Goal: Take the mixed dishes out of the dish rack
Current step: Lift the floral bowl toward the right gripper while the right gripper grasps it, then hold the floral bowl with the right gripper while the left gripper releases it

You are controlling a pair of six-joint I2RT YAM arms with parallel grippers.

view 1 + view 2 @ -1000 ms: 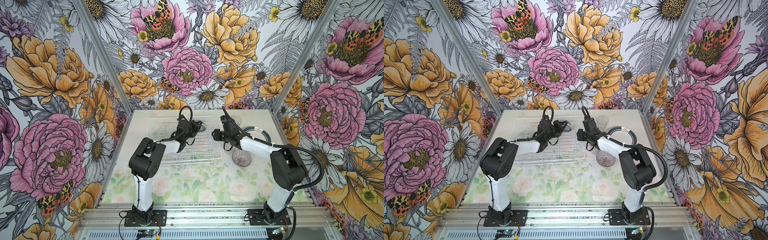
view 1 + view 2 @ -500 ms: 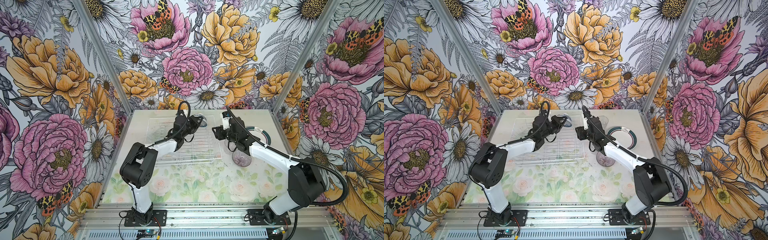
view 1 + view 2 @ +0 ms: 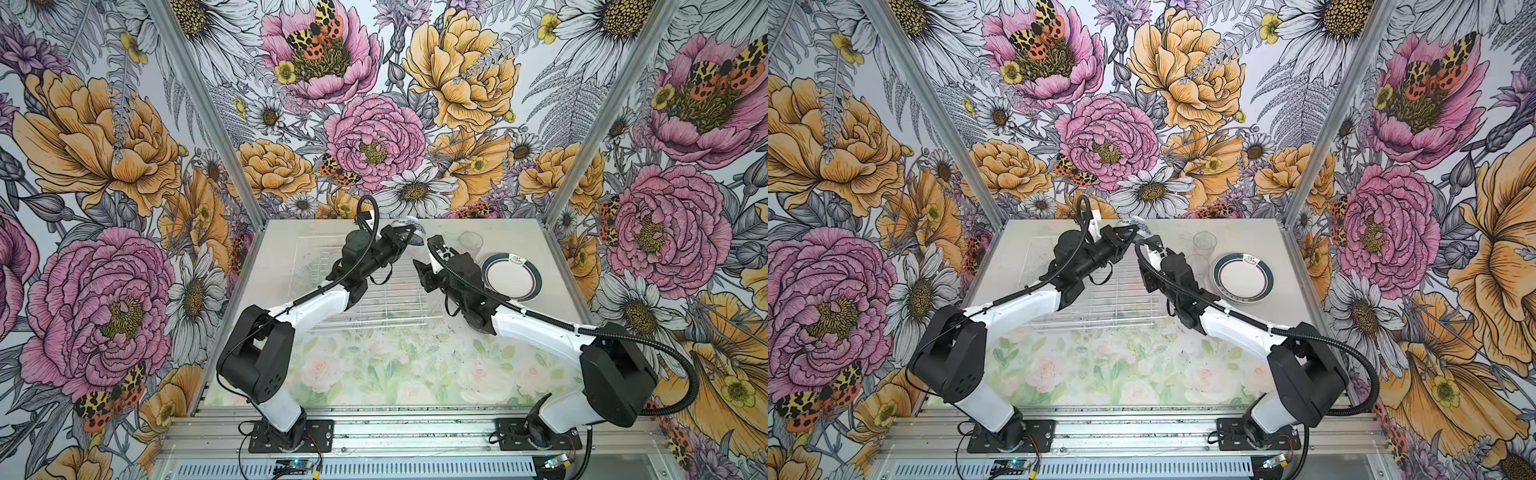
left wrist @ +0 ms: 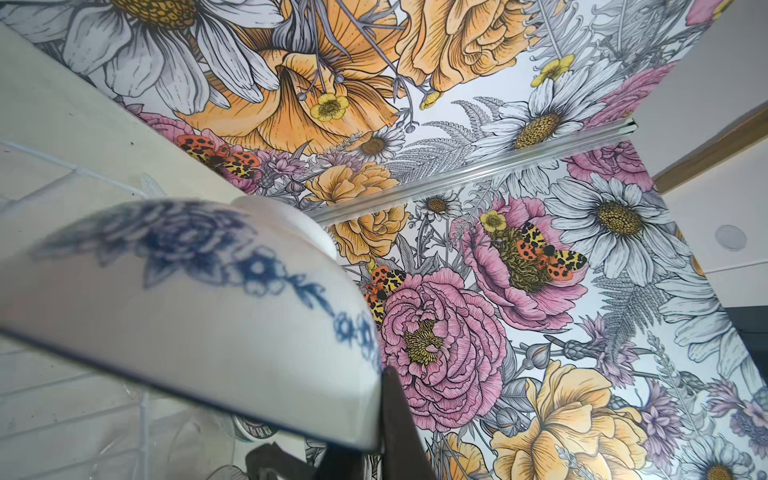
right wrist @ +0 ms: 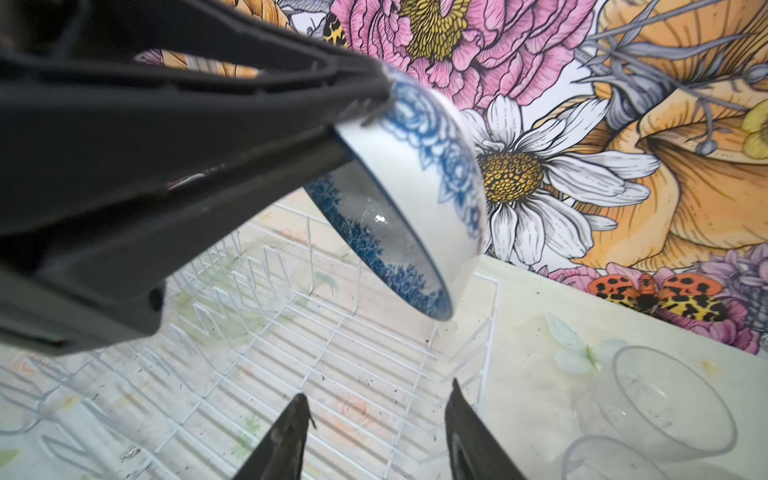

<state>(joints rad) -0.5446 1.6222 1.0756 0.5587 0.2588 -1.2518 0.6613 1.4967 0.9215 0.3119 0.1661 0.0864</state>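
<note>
Seen from above, the white wire dish rack (image 3: 386,299) sits left of centre on my floral table (image 3: 374,374). My left gripper (image 3: 404,237) pinches the rim of the blue-and-white floral bowl (image 3: 410,231). The bowl is in the air over the rack's 1 o'clock corner, tilted steeply on edge, and in the right wrist view its patterned inside faces down toward the wires. My right gripper (image 5: 376,401) hovers just beside the bowl, at its 4 o'clock, over the rack's right edge. Its jaws are spread with nothing between them. Off the rack, a teal-and-red-rimmed plate (image 3: 510,276) lies flat on the table at the rack's 3 o'clock. Two clear tumblers (image 5: 665,399) are on the table at about 2 o'clock, close together.
</note>
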